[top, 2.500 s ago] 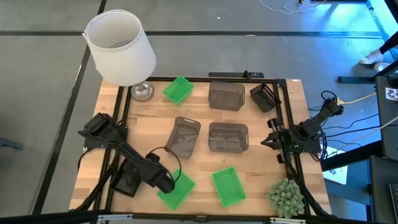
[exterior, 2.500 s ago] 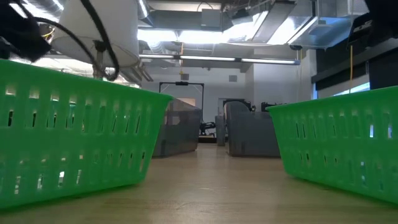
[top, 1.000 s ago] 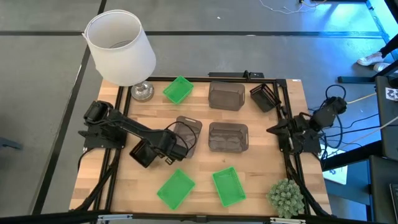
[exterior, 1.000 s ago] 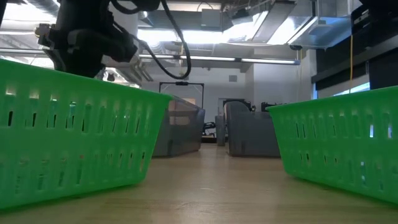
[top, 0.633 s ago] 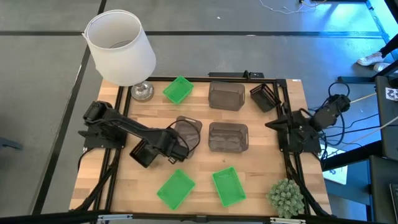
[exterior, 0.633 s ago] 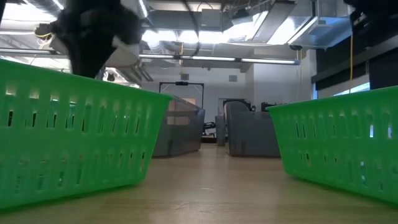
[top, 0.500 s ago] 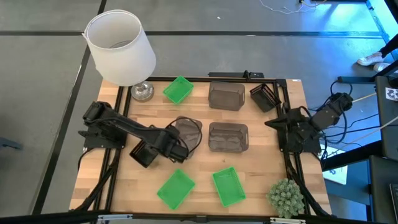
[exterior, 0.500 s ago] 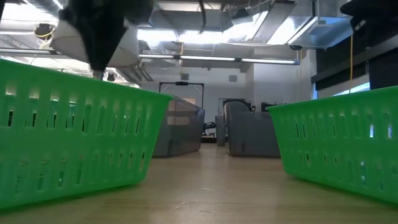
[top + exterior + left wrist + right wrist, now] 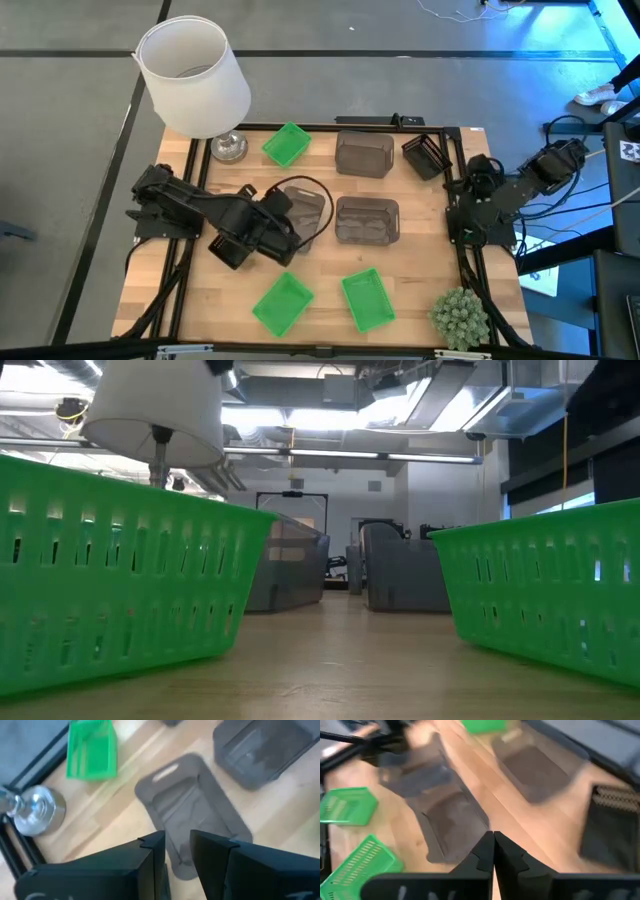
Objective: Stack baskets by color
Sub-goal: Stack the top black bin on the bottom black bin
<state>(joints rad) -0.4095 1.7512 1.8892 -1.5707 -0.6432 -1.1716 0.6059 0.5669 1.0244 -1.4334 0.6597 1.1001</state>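
Jaws of the left gripper [image 9: 176,851] are parted by a narrow gap and hold nothing, hovering over the near end of the tilted grey basket [image 9: 300,215] at mid-table; those of the right gripper [image 9: 493,851] are pressed together, empty, at the right edge of the table [image 9: 400,318]. For a sound grasp, one finger should be lowered inside the basket wall and one outside, so that the thin rim is pinched squarely before the basket is carried to the grey basket [image 9: 367,219] just beside it. Three green baskets, three grey and a black basket [image 9: 424,156] lie unstacked, as only the high view shows. The low view gives just two green baskets [image 9: 120,575], grey ones behind them and the lamp [image 9: 155,410].
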